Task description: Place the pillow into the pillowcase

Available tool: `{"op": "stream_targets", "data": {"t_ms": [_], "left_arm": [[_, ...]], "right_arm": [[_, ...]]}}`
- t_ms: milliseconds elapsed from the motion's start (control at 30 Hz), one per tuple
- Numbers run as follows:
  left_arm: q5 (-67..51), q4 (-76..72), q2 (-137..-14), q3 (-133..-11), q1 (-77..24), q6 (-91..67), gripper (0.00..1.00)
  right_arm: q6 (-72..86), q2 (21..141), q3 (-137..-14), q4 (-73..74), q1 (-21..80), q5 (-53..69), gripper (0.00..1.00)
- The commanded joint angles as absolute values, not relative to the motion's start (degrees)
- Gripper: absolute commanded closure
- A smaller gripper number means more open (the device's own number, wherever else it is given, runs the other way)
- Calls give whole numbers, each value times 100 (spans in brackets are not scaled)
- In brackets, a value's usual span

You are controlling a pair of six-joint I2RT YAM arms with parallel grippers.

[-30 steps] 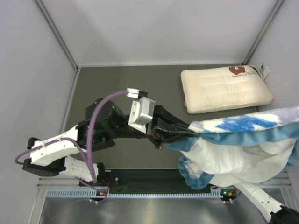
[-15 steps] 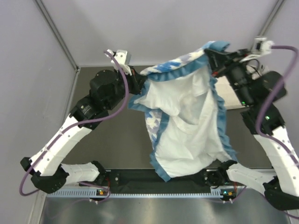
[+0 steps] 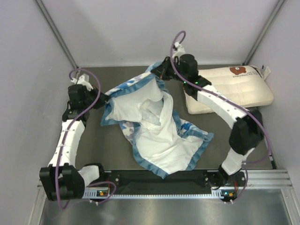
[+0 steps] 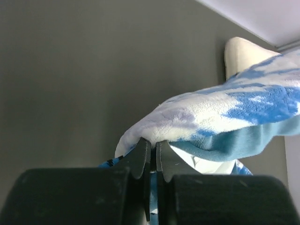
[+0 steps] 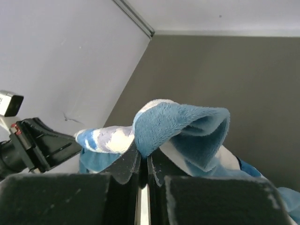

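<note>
Left gripper [image 3: 102, 104] and right gripper [image 3: 159, 71], seen from above, each pinch the blue ruffled rim of the pillowcase [image 3: 157, 136]. It hangs between them and spreads onto the tabletop [image 3: 103, 145], white inside up. The pillow [image 3: 234, 89] lies at the far right, the right arm crossing its left end. Left wrist view: jaws clamped on the case's edge, pillow beyond. Right wrist view: jaws pressed together on a blue ruffle fold.
</note>
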State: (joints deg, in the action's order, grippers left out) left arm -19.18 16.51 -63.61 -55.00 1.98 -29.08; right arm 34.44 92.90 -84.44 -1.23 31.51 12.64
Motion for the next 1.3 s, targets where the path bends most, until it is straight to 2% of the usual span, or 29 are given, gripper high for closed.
{"op": "stream_targets", "data": {"t_ms": [0,100,200,233,267,300,333,400,433,567,700,867,1000,1133,1267], "left_arm": [[-2092,1460,-6600,-5116,921,-3067,100],[-1689,1354,-6855,-5063,1020,-3243,100],[-1232,1257,-7110,-5045,1063,-3392,100],[-1135,1309,-7154,-5062,1072,-3384,95],[-995,1353,-7172,-5141,1090,-3253,84],[-549,1475,-7154,-5211,1090,-3191,59],[-293,1564,-7102,-5282,1099,-3121,49],[7,1748,-6935,-5484,1099,-2857,38],[366,1827,-6900,-5702,1099,-2769,32],[685,2381,-6952,-6299,1099,-2339,27],[124,2865,-6935,-6574,1090,-2180,27],[-754,2734,-6741,-5890,1099,-2547,26],[-589,2637,-6934,-5362,1099,-3014,25],[-352,2742,-7355,-5133,1090,-3111,24],[-132,2576,-7479,-4878,1099,-3120,24]], "right_arm": [[3761,9982,-9350,-1511,3058,1423,100],[3806,10975,-10237,-1644,3102,1538,100],[3981,12170,-12138,-1451,3120,1871,100],[4060,12782,-12555,-1450,3129,2020,99],[4165,13066,-12986,-1468,3155,2404,93],[4183,13322,-13843,-1181,3173,2504,65],[4157,13611,-14113,-1012,3182,2505,48],[3938,13492,-13881,-766,3182,2295,16],[3842,13082,-13582,-773,3164,2016,11],[3428,11920,-12158,-519,2884,1626,7],[3016,10822,-10754,420,2523,1801,8],[2497,9152,-8951,1492,2347,1337,9],[2452,7991,-7107,1731,2347,854,10],[2382,7069,-6356,2451,2084,-332,8],[2312,6505,-5644,2549,1224,-97,3]]}}
